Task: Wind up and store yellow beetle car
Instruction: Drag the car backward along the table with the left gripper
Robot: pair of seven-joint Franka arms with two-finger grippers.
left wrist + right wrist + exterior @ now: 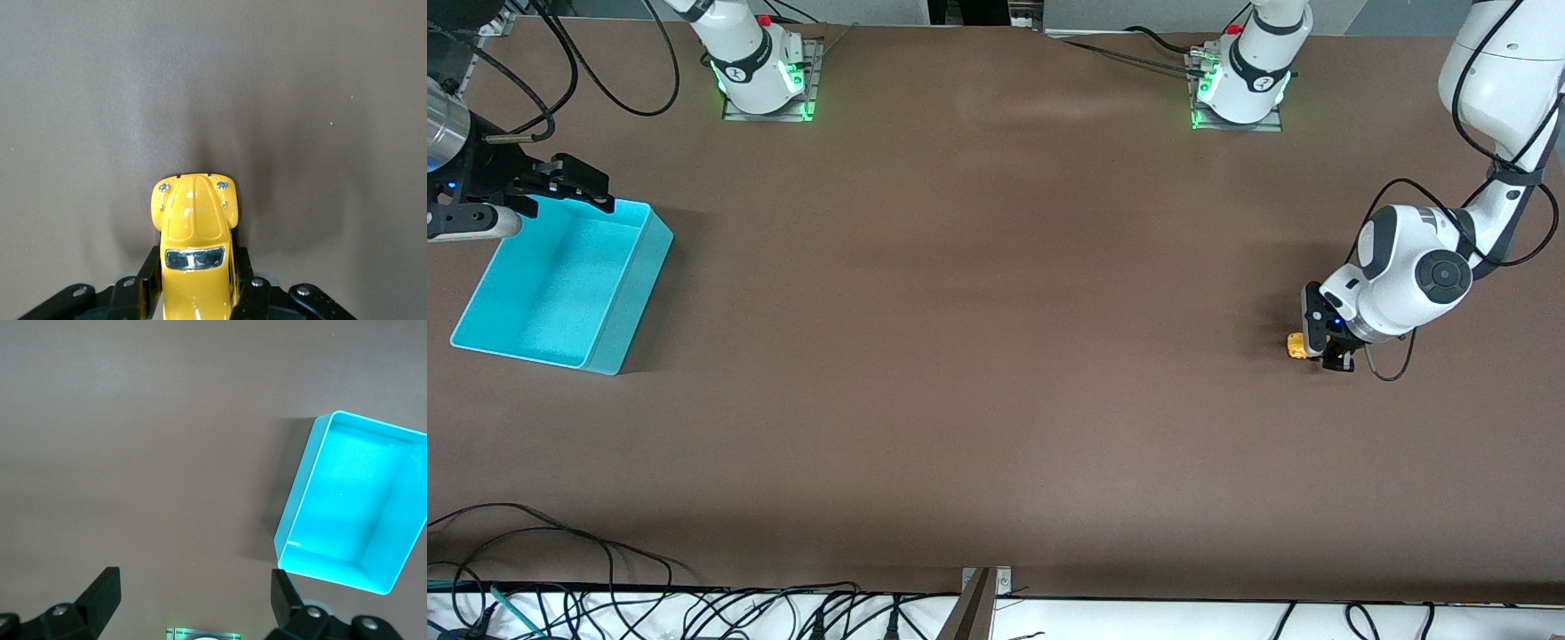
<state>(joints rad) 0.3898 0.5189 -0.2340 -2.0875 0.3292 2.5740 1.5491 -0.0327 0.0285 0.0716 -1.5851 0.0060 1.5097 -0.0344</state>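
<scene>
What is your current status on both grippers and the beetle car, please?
Left gripper shut on yellow beetle car, low at table. Right gripper open, waiting over turquoise bin. Bin empty, nothing between.

Setting: robotics lab bench. Evidence: two white arm bases bolted on metal plates, lit green, at 11 o'clock (763, 76) and 1 o'clock (1240, 84) of the front view. Wide brown table (996, 356) covered in one plain mat, almost bare. Loose black cables (694, 613) bundled along the 6 o'clock edge, more trailing in at 10 o'clock. Pale floor or wall strip at 12 o'clock, probably lab flooring; too little shows to tell.
</scene>
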